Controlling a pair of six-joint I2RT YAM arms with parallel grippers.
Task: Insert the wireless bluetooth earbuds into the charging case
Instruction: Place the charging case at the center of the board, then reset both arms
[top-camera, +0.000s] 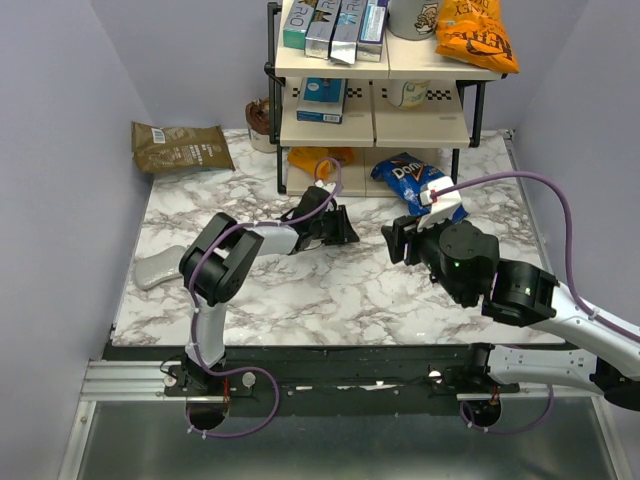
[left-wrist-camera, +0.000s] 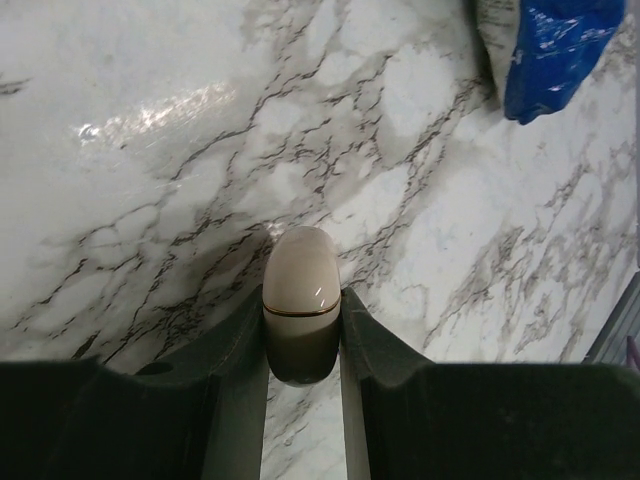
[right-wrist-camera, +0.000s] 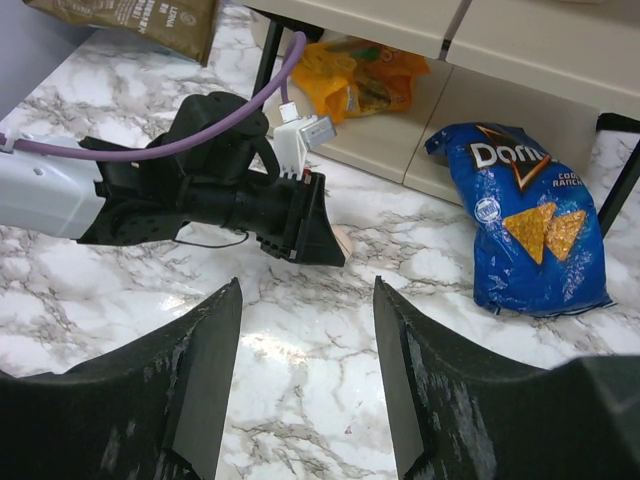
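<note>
Clamping the charging case (left-wrist-camera: 300, 290) between its two black fingers, the left gripper (left-wrist-camera: 302, 335) sits low over the marble table (left-wrist-camera: 150, 150). The case is a glossy, pale beige-pink pebble with its lid closed and a thin dark seam around its middle. The right gripper (right-wrist-camera: 305, 370) faces it from nearby, jaws spread with nothing between them. Beyond lies a blue Doritos bag (right-wrist-camera: 530, 230) marked "Cool Ranch", just in front of a shelf rack (top-camera: 375, 125) carrying an orange snack bag (top-camera: 478, 35).

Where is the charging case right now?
The left wrist view shows the charging case pinched in the left gripper, over the marble table, near the blue Doritos bag.
</note>
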